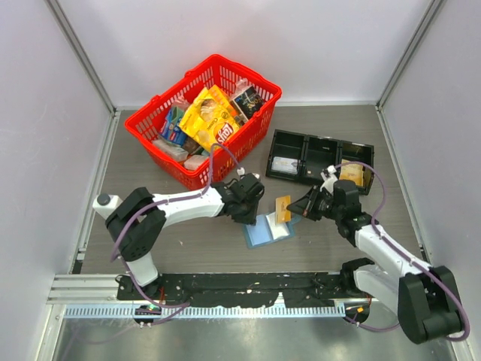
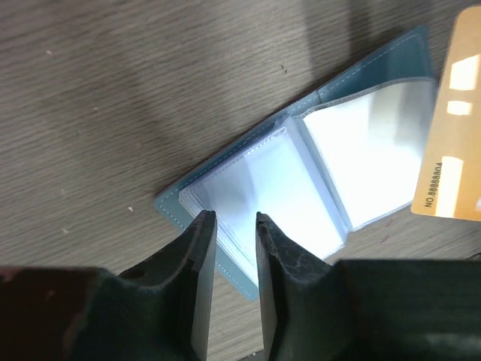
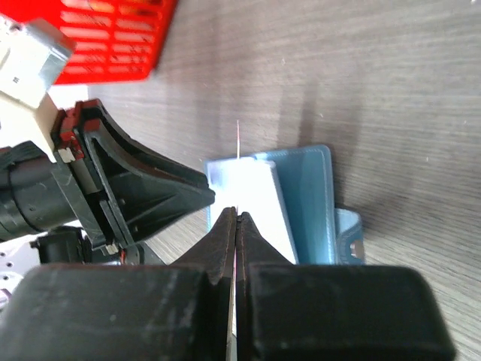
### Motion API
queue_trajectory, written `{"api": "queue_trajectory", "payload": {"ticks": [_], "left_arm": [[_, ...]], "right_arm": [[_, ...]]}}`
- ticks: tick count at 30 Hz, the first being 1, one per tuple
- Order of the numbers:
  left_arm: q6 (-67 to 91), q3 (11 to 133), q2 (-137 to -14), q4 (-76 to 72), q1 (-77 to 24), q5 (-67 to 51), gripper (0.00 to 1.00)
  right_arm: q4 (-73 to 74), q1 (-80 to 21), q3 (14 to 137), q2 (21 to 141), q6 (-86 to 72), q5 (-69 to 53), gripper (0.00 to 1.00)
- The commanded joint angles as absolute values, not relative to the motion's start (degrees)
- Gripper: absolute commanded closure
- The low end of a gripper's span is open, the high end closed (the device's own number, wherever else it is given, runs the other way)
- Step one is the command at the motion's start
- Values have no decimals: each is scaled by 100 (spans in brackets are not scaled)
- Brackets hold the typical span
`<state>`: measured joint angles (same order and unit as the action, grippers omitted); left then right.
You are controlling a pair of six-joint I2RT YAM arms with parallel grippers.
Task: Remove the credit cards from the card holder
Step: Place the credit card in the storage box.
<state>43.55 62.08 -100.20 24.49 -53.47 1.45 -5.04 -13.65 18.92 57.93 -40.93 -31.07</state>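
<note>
The blue card holder (image 1: 267,232) lies open and flat on the table, its clear inner pockets facing up. It also shows in the left wrist view (image 2: 248,188) and the right wrist view (image 3: 308,195). My left gripper (image 1: 254,216) stands at its left edge with the jaws a narrow gap apart (image 2: 231,218), tips down on the left panel. My right gripper (image 1: 294,212) is shut (image 3: 236,214) on a tan-gold credit card (image 1: 282,208), held upright just above the holder's right panel. The card shows at the right of the left wrist view (image 2: 455,150) and edge-on in the right wrist view (image 3: 237,143).
A black three-compartment tray (image 1: 319,143) stands behind the right gripper, with another tan-gold card (image 1: 351,174) in its right compartment and a pale card (image 1: 284,164) in its left one. A red basket (image 1: 259,120) full of packets stands at the back left.
</note>
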Motion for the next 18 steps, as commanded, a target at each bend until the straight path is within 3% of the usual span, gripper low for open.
{"api": "queue_trajectory", "payload": {"ticks": [1, 9, 11, 13, 18], "left_arm": [[4052, 6670, -9239, 2610, -5282, 606, 63], [3385, 7303, -7851, 3146, -5002, 1519, 15], [3209, 7452, -7508, 3383, -4800, 1756, 7], [3059, 7610, -7200, 3664, -4554, 1933, 1], [2646, 7787, -6304, 4016, -4184, 2758, 0]], "right_arm": [[-308, -1196, 2258, 5230, -4394, -2901, 99], [-325, -818, 2680, 4527, -5009, -1794, 99], [-369, -713, 2759, 4500, -5097, -1434, 99], [-465, -598, 2804, 4474, -5211, -960, 99], [-904, -440, 2751, 4491, -5536, 543, 99]]}}
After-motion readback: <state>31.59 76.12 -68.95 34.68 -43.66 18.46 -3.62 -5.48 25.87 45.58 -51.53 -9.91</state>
